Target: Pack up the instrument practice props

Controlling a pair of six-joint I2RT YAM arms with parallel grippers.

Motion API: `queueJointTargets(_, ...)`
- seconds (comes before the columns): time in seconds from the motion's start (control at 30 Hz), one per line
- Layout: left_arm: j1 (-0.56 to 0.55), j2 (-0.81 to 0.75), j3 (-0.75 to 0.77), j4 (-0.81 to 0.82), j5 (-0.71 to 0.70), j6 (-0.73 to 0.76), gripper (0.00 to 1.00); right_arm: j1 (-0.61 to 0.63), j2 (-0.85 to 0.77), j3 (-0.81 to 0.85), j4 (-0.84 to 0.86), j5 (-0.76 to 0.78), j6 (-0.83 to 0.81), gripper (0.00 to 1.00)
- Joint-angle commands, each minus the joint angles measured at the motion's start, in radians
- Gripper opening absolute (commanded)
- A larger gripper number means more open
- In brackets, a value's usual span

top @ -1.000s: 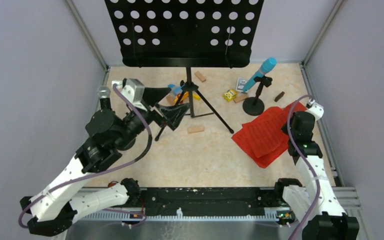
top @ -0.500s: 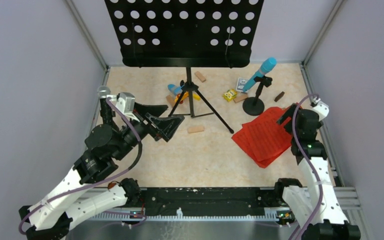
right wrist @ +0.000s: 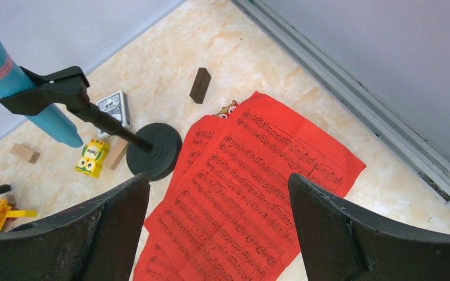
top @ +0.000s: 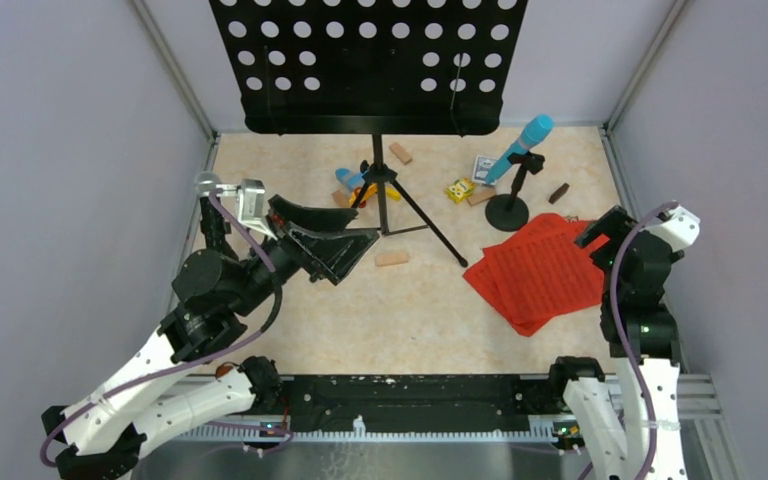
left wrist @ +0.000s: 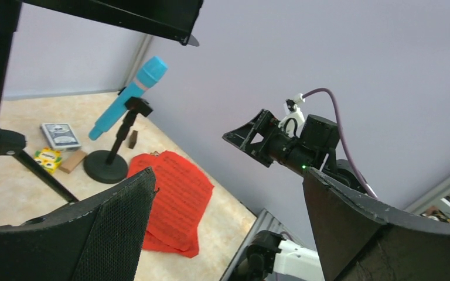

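On the beige marbled worktop (top: 420, 300), red sheet-music pages (top: 540, 275) lie right of centre. My right fingers (right wrist: 351, 234) gape wide above them; my left fingers (left wrist: 111, 240) are wide too, empty.

Black music desk (top: 368, 65) upright, rear centre; red pages (top: 540, 272) flat, right; blue microphone (top: 522, 145) tilted in holder (top: 507, 212).

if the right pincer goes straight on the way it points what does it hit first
Probably the back wall, straight ahead of the open right pincer; nothing shows in between.
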State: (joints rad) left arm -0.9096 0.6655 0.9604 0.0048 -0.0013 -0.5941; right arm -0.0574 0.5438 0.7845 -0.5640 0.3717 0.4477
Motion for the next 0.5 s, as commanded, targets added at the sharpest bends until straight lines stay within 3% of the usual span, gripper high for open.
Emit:
queueJointTargets(0.0, -0.003, -0.02, -0.045, 0.142, 0.066, -0.064, 0.99, -0.005, -0.033, 0.054, -0.034, -0.02, -0.03, 0.87)
queueJointTargets(0.37, -0.002, -0.032, -0.089, 0.202, 0.11, -0.051, 0.99, -0.006, -0.047, 0.018, -0.007, -0.091, -0.035, 0.88)
queueJointTargets(0.47, -0.003, 0.035, -0.003, 0.024, 0.026, -0.071, 0.99, -0.006, -0.047, 0.02, -0.006, -0.098, -0.038, 0.89)
